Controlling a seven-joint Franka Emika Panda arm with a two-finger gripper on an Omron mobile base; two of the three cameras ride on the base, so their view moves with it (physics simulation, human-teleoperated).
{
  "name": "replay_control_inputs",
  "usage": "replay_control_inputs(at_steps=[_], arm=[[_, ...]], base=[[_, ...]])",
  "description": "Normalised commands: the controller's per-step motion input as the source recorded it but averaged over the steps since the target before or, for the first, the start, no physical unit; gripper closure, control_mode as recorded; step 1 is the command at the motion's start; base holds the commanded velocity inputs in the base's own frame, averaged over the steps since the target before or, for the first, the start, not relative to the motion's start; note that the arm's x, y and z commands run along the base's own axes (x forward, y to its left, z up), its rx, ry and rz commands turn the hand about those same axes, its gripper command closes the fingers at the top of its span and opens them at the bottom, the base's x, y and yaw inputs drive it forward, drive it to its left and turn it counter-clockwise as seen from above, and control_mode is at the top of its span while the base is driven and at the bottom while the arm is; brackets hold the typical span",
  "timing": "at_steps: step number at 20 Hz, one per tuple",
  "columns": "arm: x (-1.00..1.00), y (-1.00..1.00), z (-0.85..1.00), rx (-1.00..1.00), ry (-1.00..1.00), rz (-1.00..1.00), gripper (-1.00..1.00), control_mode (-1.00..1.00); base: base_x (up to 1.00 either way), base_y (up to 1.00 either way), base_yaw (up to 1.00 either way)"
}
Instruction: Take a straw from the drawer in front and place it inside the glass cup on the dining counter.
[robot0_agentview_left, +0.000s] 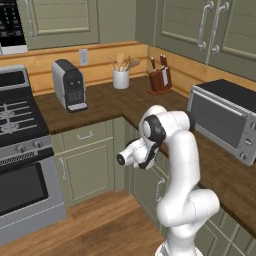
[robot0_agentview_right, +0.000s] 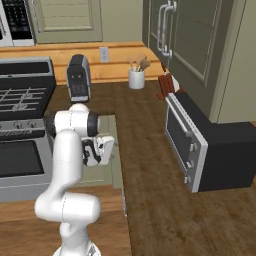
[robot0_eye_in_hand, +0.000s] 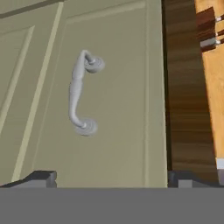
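The white arm's two-finger gripper, jaws spread wide and empty, faces the closed sage-green panelled drawer, which presumably holds the straw; it should centre squarely on the curved silver handle before closing and pulling straight out.

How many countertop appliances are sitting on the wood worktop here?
2. A coffee machine stands on the back stretch near the stove, and a toaster oven sits on the right-hand stretch. Others may lie outside the frame.
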Motion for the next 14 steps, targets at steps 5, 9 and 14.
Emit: replay_control_inputs(at_steps=[5, 9, 14], arm=[[0.24, -0.01, -0.58, 0.00, 0.16, 0.01, -1.00, -1.00], [0.31, 0.00, -0.28, 0.00, 0.03, 0.01, -1.00, -1.00], [0.41, 0.00, -0.17, -0.01, 0.00, 0.00, -1.00, -1.00]], base=[[0.00, 0.00, 0.00], [0.00, 0.00, 0.00], [0.00, 0.00, 0.00]])
